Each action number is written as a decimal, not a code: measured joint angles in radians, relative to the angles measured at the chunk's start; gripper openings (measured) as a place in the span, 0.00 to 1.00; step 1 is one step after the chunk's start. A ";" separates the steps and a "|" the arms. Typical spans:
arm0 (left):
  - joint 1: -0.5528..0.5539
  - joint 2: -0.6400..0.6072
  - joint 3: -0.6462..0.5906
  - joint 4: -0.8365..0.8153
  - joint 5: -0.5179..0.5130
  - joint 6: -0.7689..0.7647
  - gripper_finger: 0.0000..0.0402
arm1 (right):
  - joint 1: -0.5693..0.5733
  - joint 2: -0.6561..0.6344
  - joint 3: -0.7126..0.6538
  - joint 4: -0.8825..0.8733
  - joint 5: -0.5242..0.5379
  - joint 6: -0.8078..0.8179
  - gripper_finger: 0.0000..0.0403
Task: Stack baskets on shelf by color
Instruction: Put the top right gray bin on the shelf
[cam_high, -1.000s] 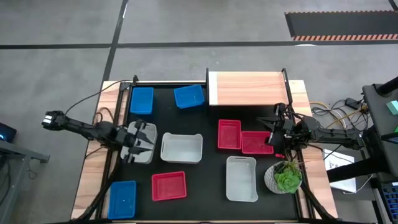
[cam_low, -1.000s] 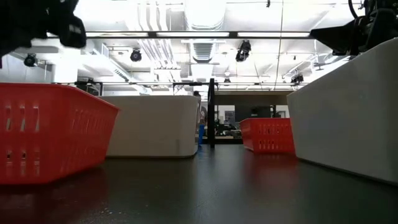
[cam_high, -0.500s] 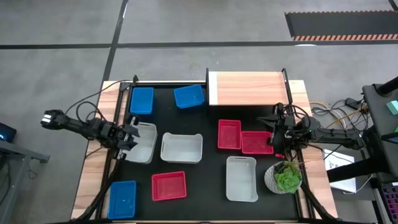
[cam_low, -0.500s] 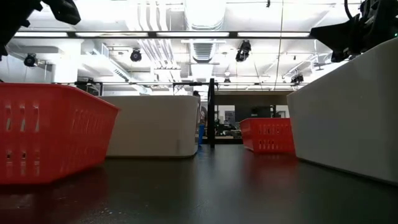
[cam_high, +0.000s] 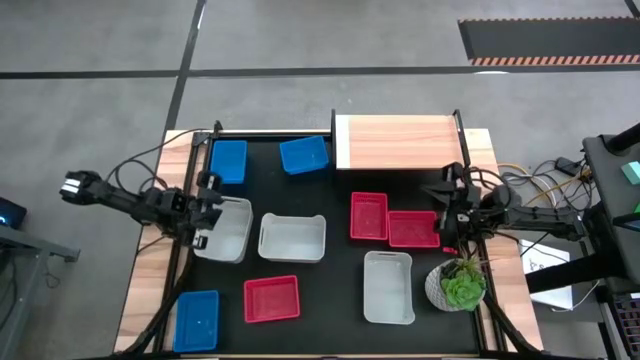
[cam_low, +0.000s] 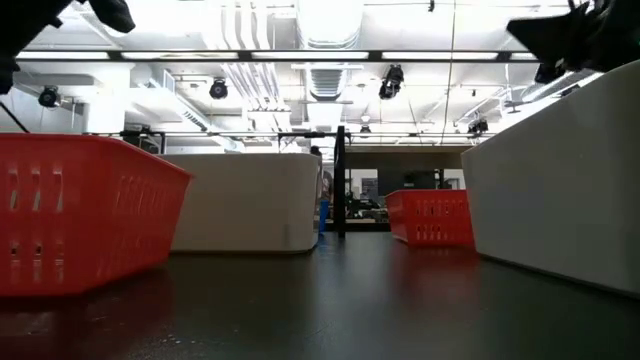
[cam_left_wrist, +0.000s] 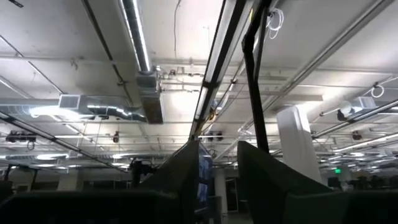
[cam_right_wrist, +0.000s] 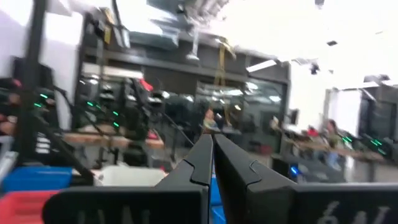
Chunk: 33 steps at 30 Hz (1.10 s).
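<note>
Floor: grey concrete (cam_high: 300, 40), crossed by dark lines.
Floor mat: a dark mat (cam_high: 545, 38) with a striped red-and-white edge, far from the table.
Ceiling: white, with exposed ducts (cam_low: 325, 75), pipes and long strip lights (cam_left_wrist: 134, 31).
Lamps: black spotlights (cam_low: 391, 82) hang from the ceiling.
Far room: a dim hall with desks and small green lights (cam_right_wrist: 93, 104).
Cables: a tangle (cam_high: 540, 180) beside the table's right edge.

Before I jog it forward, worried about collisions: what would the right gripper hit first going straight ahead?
Likely the nearest red basket just ahead of the right gripper; height is unclear, so it may pass over.
</note>
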 joint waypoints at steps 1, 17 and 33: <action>0.000 0.017 0.011 0.008 -0.005 0.000 0.23 | 0.000 0.000 0.000 0.015 -0.026 0.000 0.02; 0.000 0.531 0.483 -0.217 -0.203 -0.415 0.23 | 0.000 0.001 0.002 0.064 -0.088 0.111 0.02; -0.006 0.999 1.347 -1.914 -0.324 -1.394 0.23 | 0.000 0.001 0.002 0.048 -0.088 0.116 0.02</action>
